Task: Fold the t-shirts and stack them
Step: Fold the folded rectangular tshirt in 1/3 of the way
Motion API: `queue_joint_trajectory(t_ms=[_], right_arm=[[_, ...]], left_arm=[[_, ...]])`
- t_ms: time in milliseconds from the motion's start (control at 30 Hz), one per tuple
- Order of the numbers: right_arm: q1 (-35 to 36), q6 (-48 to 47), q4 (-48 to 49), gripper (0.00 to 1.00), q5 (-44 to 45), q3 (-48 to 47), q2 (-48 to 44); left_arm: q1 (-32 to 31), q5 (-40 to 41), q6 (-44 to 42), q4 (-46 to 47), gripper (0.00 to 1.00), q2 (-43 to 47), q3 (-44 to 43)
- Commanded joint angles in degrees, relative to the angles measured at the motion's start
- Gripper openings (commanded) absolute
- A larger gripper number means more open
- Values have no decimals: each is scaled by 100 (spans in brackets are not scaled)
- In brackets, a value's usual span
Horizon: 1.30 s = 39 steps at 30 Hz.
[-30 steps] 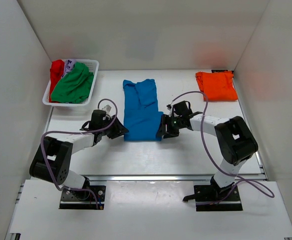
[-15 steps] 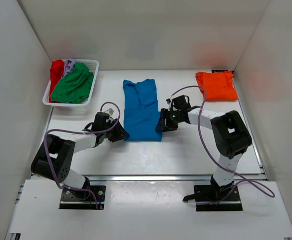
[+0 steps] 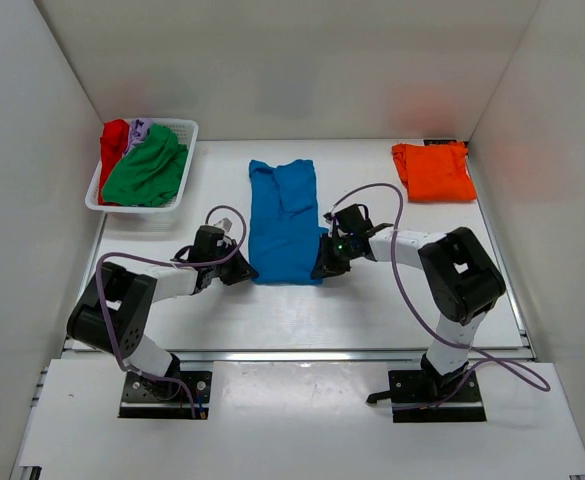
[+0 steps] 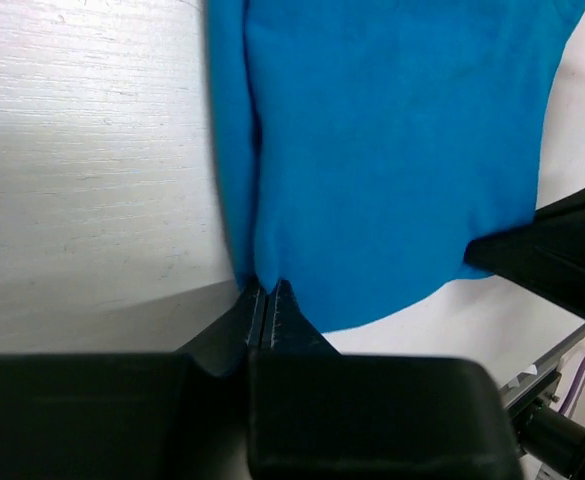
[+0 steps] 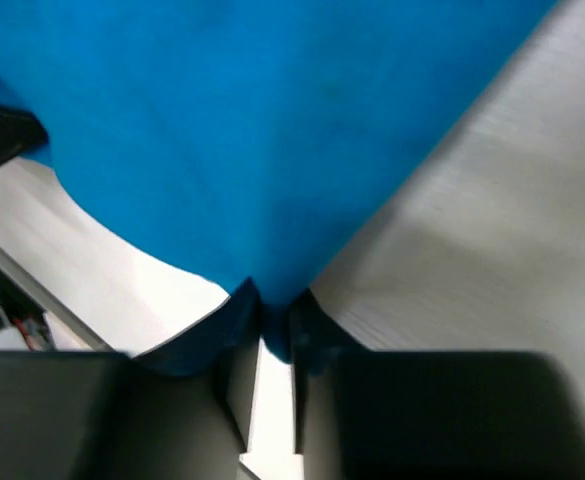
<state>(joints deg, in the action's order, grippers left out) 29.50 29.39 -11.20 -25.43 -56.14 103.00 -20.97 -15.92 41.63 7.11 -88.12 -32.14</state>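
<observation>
The blue t-shirt [image 3: 284,222] lies flat as a long strip in the middle of the table. My left gripper [image 3: 242,270] is shut on its near left corner; the cloth [image 4: 372,150] runs out from between the fingers [image 4: 284,315]. My right gripper [image 3: 322,268] is shut on its near right corner, with blue cloth [image 5: 272,130] pinched between its fingers [image 5: 317,330]. An orange t-shirt [image 3: 433,170] lies folded at the far right. Green [image 3: 148,170], red [image 3: 113,142] and pale lilac [image 3: 139,129] t-shirts are heaped in the basket.
The white slatted basket [image 3: 186,130] stands at the far left of the table. White walls close in the left, back and right sides. Purple cables loop over both arms.
Both grippers have moved in to the near corners of the blue t-shirt and shut on them. The shirt's near edge is slightly drawn in.
</observation>
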Motion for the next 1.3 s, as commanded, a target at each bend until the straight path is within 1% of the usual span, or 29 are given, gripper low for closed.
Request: queue_joint_trajectory(t_ms=[0, 67, 133, 167, 200, 267, 333, 433, 500, 633, 767, 933, 1033, 1167, 1267], right_arm=[[-75, -196, -373, 6, 346, 121, 107], [-67, -214, -514, 3, 319, 261, 19], [3, -284, -584, 3, 293, 375, -156], [12, -319, -594, 4, 267, 506, -288], [38, -276, -585, 6, 267, 673, -368], [74, -275, -585, 14, 144, 901, -535], [48, -214, -463, 36, 100, 1008, -719], [-101, -249, -427, 54, 301, 1070, -922], [-276, -363, -523, 58, 389, 799, -905], [-646, -670, -567, 59, 556, 306, -624], [-823, -890, -568, 52, 346, -352, 78], [-752, -935, -480, 45, 153, -836, 579], [-691, -891, -506, 42, 82, -960, 677], [-577, -873, -541, 41, -41, -1162, 844], [-489, -873, -611, 36, -76, -1294, 932]], left_arm=[[-12, 81, -154, -192, 0, -13, 155], [-21, 98, -251, -376, 0, 180, 156], [-73, 133, -453, -710, 0, 496, 217], [-56, 151, -471, -711, 0, 628, 287], [-39, 186, -576, -999, 0, 786, 322], [-47, 247, -612, -1150, 0, 1041, 445], [-12, 248, -577, -1212, 0, 1383, 629], [-21, 195, -542, -1265, 0, 1622, 788], [-21, 195, -577, -1318, 0, 1709, 823], [-21, 142, -551, -1300, 0, 1763, 963], [-38, 116, -533, -1292, 0, 1859, 1017], [-3, 116, -550, -1283, 0, 1842, 1078], [-20, 89, -533, -1230, 0, 1781, 1061], [-38, 28, -533, -1160, 0, 1684, 1078], [14, -7, -533, -1133, 0, 1675, 1078]])
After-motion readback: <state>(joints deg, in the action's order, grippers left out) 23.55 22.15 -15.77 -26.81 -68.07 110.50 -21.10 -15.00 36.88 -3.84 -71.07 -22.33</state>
